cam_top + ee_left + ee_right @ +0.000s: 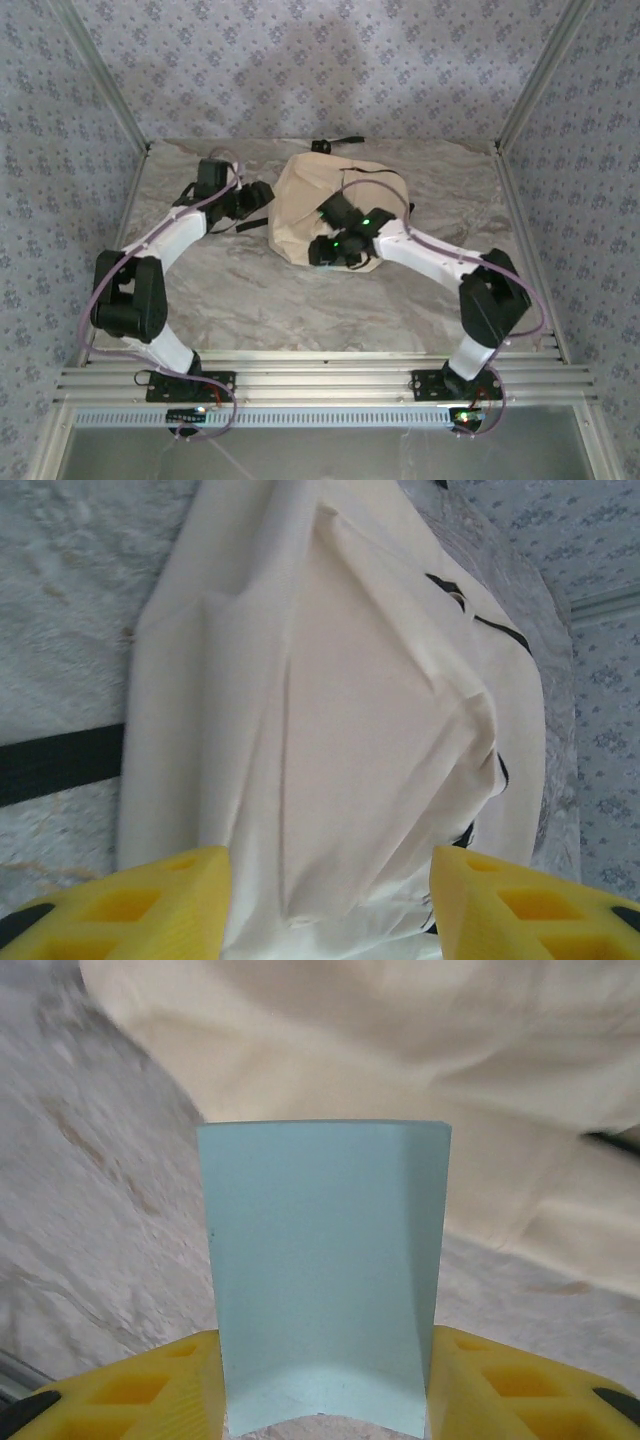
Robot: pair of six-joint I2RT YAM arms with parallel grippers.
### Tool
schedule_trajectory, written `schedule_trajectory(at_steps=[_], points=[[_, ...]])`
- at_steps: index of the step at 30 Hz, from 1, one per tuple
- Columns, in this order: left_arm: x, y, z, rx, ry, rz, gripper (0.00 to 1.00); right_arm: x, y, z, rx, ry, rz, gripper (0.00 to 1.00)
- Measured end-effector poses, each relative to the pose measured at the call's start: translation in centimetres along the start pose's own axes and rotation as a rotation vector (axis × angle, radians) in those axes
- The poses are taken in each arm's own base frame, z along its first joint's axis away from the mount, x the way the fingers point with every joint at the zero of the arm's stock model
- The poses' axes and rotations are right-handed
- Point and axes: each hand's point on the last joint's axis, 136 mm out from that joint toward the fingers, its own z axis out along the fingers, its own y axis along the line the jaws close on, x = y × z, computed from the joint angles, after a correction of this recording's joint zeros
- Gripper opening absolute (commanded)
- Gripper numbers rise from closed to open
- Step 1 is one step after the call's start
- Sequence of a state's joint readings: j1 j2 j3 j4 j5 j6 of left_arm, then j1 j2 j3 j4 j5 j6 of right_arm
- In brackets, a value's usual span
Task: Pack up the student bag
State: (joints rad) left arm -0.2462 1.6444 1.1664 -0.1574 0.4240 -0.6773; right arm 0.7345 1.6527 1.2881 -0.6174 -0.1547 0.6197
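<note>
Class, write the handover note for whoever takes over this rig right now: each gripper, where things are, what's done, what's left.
Left gripper: at the student bag's left side, jaws open and empty.
Right gripper: shut on a pale blue flat item, by the bag's near edge.
Bag lies on the table.
Done: item in grip.
Left: get it into the bag.
</note>
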Motion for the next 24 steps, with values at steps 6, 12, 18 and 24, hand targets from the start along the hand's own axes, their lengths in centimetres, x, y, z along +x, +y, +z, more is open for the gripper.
schedule_trajectory(at_steps=[6,12,18,24], points=[[-0.2,-5.2,3.5,0.019,0.039,0.117,0.56,-5.0,-6.2,-3.6,-0.021,-0.119,0.103,0.53],[0.1,-9.6,8.3,0.010,0.083,0.232,0.55,-8.5,-13.0,-5.6,-0.004,-0.225,0.207,0.54],[1.3,-10.3,13.3,-0.109,0.143,0.346,0.53,-10.0,-16.6,-6.1,0.000,-0.275,0.262,0.54],[3.1,-10.0,14.8,-0.257,0.187,0.480,0.53,-10.6,-17.2,-5.6,-0.017,-0.280,0.266,0.54]])
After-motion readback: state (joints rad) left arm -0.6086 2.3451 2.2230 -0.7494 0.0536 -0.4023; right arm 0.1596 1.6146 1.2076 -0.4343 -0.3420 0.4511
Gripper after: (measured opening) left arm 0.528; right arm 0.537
